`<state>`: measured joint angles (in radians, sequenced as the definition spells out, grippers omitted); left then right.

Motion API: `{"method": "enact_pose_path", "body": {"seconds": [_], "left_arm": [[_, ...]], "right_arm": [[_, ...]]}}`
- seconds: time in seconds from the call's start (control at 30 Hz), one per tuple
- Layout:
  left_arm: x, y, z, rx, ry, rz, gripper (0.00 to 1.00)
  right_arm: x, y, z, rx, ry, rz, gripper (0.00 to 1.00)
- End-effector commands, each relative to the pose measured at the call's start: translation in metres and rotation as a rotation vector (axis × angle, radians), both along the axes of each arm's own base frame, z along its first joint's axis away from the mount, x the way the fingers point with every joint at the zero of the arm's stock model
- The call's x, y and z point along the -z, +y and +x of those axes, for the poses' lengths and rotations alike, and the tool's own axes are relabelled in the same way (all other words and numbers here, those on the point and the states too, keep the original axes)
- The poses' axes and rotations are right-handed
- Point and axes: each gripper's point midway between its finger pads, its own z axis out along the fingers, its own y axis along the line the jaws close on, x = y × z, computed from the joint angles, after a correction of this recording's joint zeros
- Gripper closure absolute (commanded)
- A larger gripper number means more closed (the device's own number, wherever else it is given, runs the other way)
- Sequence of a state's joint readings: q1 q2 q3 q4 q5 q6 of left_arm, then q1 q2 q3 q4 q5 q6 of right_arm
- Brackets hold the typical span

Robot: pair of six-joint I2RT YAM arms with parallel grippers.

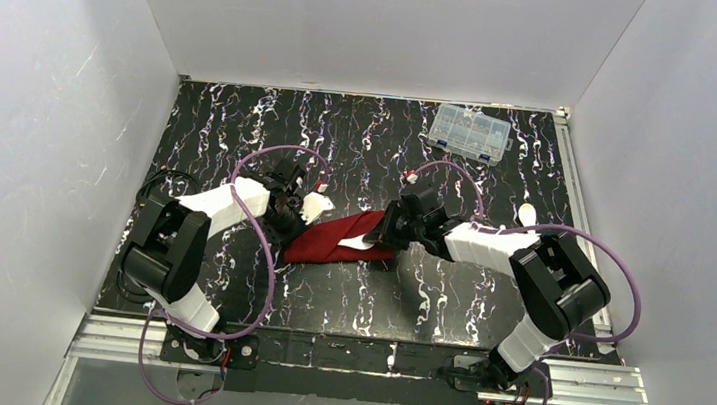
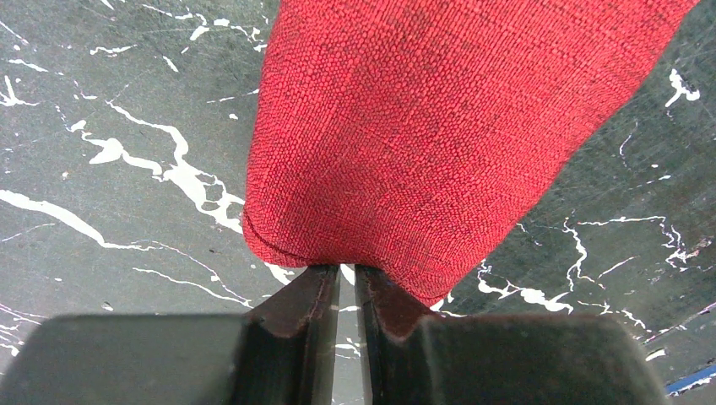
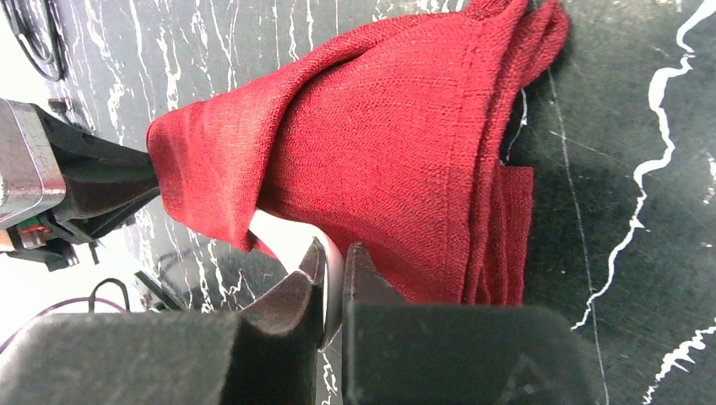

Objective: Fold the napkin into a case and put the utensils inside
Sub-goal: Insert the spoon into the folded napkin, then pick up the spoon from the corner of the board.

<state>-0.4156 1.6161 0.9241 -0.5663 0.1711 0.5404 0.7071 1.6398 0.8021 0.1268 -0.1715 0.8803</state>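
Observation:
The deep red napkin (image 1: 328, 242) lies folded into a layered wedge at mid-table. My left gripper (image 2: 347, 272) is shut on its left end. The right wrist view shows that same gripper (image 3: 145, 175) holding a corner of the cloth (image 3: 380, 152) up off the table. My right gripper (image 3: 335, 253) is shut on the thin handle of a white utensil (image 3: 283, 240), whose far end runs in under the raised red layer. In the top view this utensil (image 1: 362, 244) shows as a white sliver in the cloth's opening, just left of the right gripper (image 1: 386, 236).
A clear plastic compartment box (image 1: 469, 132) stands at the back right of the black marbled table (image 1: 242, 120). A small white piece (image 1: 318, 204) sits beside the left gripper; I cannot tell what it is. White walls enclose three sides.

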Motion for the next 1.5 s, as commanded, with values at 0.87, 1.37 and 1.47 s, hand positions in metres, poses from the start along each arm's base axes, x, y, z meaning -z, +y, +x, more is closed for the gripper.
{"method": "enact_pose_path", "body": {"seconds": [0.87, 1.37, 1.47], "left_arm": [[-0.057, 0.015, -0.024, 0.013, 0.145, -0.079, 0.37], [-0.127, 0.038, -0.005, -0.155, 0.217, -0.215, 0.22], [-0.134, 0.039, 0.006, -0.212, 0.211, -0.239, 0.22]], "right_arm": [[-0.106, -0.19, 0.088, 0.282, -0.238, -0.587, 0.06], [-0.036, -0.358, 0.152, 0.651, 0.029, -0.965, 0.17], [-0.029, -0.369, 0.156, 0.672, 0.048, -0.999, 0.22]]}}
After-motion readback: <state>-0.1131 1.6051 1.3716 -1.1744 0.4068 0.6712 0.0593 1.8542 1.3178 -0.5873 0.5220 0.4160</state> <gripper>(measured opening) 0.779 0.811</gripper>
